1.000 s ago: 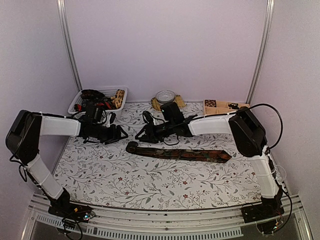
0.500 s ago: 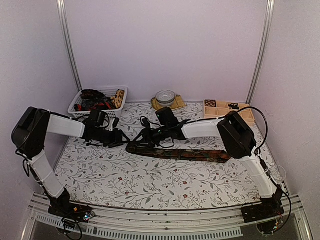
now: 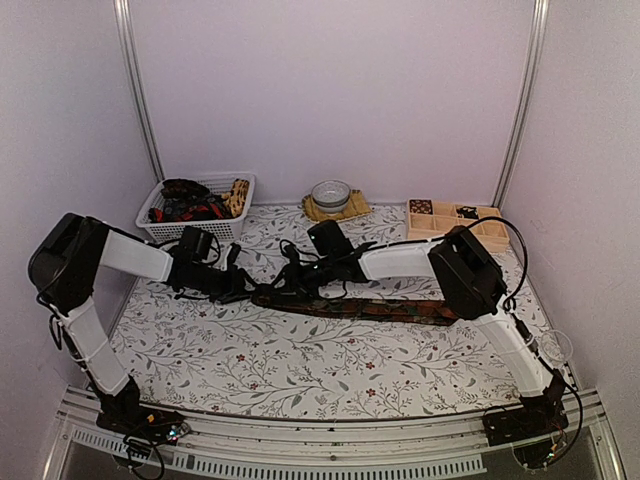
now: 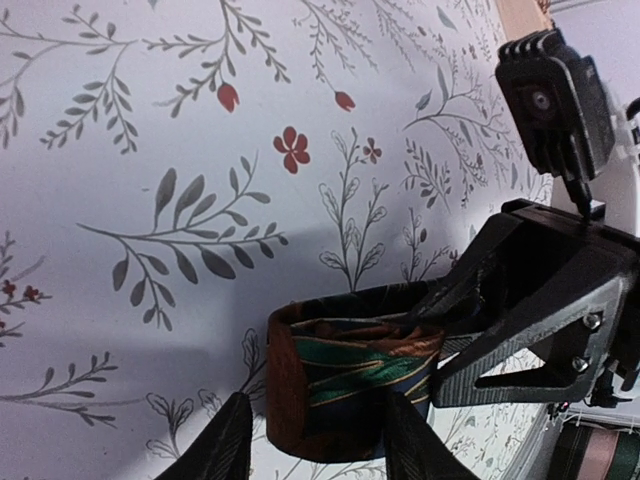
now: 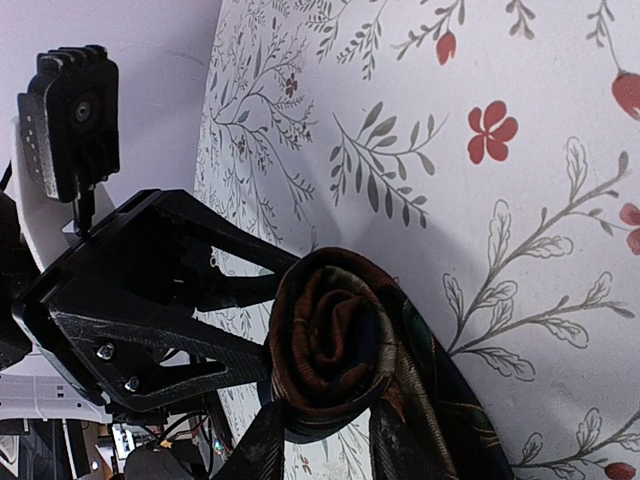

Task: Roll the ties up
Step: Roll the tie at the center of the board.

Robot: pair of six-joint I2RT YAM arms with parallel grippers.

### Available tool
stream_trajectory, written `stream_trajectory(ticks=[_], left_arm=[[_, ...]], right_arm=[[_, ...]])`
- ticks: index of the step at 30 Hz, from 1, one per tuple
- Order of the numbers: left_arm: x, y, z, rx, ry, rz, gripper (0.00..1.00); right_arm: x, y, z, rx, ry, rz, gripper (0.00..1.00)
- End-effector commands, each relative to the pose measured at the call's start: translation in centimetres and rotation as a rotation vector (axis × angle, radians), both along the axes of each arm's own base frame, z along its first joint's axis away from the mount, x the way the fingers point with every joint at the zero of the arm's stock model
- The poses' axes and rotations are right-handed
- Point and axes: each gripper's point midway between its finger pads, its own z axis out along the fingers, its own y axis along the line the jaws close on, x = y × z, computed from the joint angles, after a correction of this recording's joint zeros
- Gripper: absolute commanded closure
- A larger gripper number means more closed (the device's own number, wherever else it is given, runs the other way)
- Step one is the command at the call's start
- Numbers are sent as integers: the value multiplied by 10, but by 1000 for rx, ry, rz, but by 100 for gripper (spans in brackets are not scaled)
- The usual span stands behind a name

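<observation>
Both arms have drawn in toward the middle since a second ago, and the left gripper (image 3: 243, 285) and right gripper (image 3: 283, 283) now meet at the left end of the tie (image 3: 380, 309). From above, the tie lies stretched across the flowered counter (image 3: 300, 360), its pointed tip to the right, with a basket (image 3: 243, 185) of other ties at the back left; the grippers hide the end they work on. The wrist cameras show that rolled end (image 5: 335, 340) as a tight spiral standing on edge. The right gripper is clamped on it, a finger against each side. The left gripper's fingers (image 4: 232, 448) straddle the roll, still apart, a sliver of counter showing beside the fabric.
</observation>
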Motion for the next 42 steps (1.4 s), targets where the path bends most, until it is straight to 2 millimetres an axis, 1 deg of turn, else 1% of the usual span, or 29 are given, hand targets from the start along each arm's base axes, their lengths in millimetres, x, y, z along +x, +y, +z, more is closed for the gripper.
stream_trajectory(ticks=[1,6,10,15,21,29,38,42], left_arm=[[0,-2,-4,-21,-1,-6,56],[-1,-6,-6,-28,2,-17,56],[-2,-8,-10,-31,11,-22,55],[-2,-9,-9,-40,10,-25,54],[-2,-14,-7,-77,12,-37,50],[-5,-22,-11,-140,31,-57,49],[-8,-24,-18,-192,52,-39,50],[-14,-22,-29,-190,98,-6,53]], right_arm=[[-4,-1,-54,-84,49,-12,72],[-3,-3,-59,-99,49,-17,78],[-5,-4,-67,-119,58,-11,84],[-5,-10,-80,-177,52,-15,89],[-2,-18,-95,-251,22,-12,90],[-8,-28,-116,-312,30,6,90],[-9,-30,-118,-323,24,10,90],[-10,-31,-118,-328,22,9,90]])
